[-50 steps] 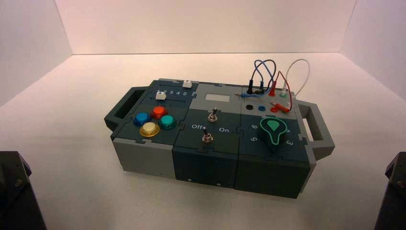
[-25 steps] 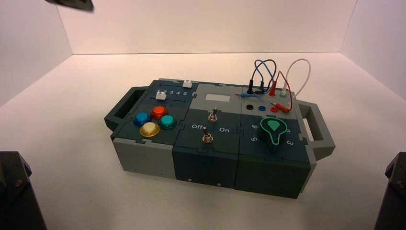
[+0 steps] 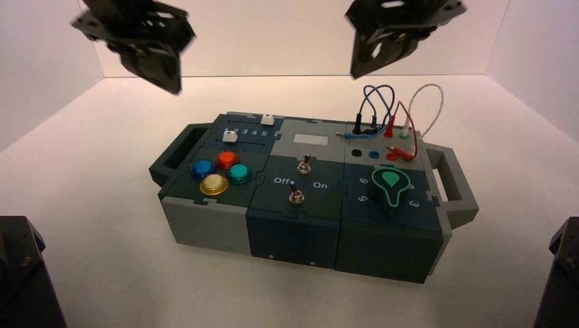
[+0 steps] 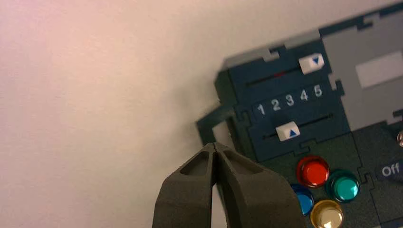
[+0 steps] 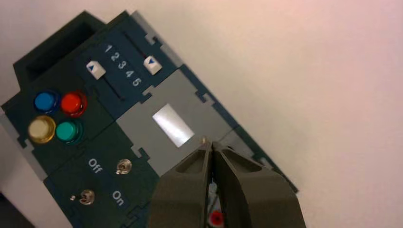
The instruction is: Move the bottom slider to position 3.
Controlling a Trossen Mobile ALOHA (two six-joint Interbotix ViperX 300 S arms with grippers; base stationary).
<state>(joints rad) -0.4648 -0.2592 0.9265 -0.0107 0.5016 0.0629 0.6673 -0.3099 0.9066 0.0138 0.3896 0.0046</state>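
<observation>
The bottom slider (image 3: pixel 229 137), a small white cube with a blue arrow (image 4: pixel 288 131) (image 5: pixel 96 69), sits in the nearer slot on the box's left rear panel, roughly level with the 2. The printed 3 (image 4: pixel 290 100) (image 5: pixel 121 65) is the middle numeral of the row between the two slots. My left gripper (image 3: pixel 169 78) hangs low beyond the box's left end, shut and empty (image 4: pixel 215 145). Just as low, my right gripper (image 3: pixel 362 65) is over the wired rear corner, shut and empty (image 5: pixel 209 142). Neither touches the box.
The top slider (image 4: pixel 311 62) stands by the 5. Round coloured buttons (image 3: pixel 220 171), two toggle switches (image 3: pixel 295 196), a green-outlined dial (image 3: pixel 390 183) and looped wires (image 3: pixel 396 116) fill the remaining panels. Handles (image 3: pixel 454 184) jut from both ends. White walls enclose the table.
Both grippers have swung into the top of the high view; half a second ago only a sliver of the left one showed. The box and sliders have not moved.
</observation>
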